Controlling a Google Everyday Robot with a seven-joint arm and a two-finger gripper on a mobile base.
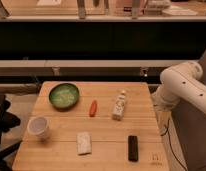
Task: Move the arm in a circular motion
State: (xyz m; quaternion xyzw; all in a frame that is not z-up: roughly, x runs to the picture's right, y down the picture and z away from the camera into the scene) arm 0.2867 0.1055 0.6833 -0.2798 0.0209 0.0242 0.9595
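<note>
Six small things, from bowl (64, 95) to bottle (119, 106), sit on the desk (146, 125), none of them part of the job. The arm (183, 82) is folded off the desk's right edge, elbow raised. What seems to be the gripper (158, 98) hangs just beside that edge, toward the far right corner; whether it is open or closed I cannot tell. One pose shows no arc, so I judge the circle largely left to do.
</note>
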